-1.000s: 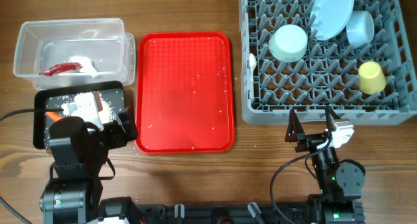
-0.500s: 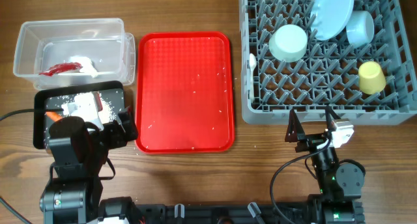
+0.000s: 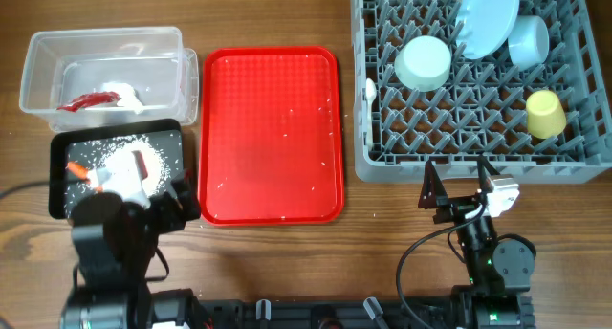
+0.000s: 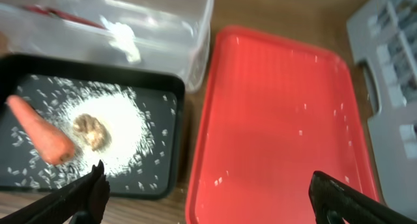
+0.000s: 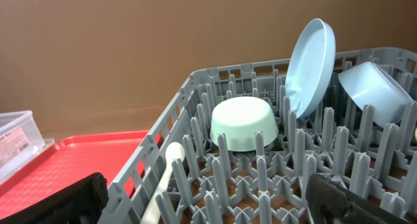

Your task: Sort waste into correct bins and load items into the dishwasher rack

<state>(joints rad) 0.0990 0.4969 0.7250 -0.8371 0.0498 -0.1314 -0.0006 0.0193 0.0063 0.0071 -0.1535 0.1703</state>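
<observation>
The black tray [image 3: 63,147] holds white rice [image 4: 124,116], an orange carrot [image 4: 40,129] and a brown lump [image 4: 89,130]. The clear tub [image 3: 105,40] behind it holds the red-and-white wrapper [image 3: 86,100]. The grey rack [image 3: 382,164] holds the pale blue plate [image 3: 488,18] on edge, the light blue bowl [image 3: 528,40], the pale green bowl [image 3: 424,63], the yellow cup [image 3: 545,114] and the white spoon [image 5: 166,168]. My left gripper [image 4: 215,201] is open and empty, above the black tray's front right corner. My right gripper [image 5: 205,201] is open and empty at the rack's front edge.
The red serving tray [image 3: 271,135] lies between the bins and the rack, with a few stray rice grains on it. Bare wooden table shows in front of the tray and round the arm bases.
My left arm has drawn back toward the front edge, uncovering more of the black tray and its rice. The right arm has not moved.
</observation>
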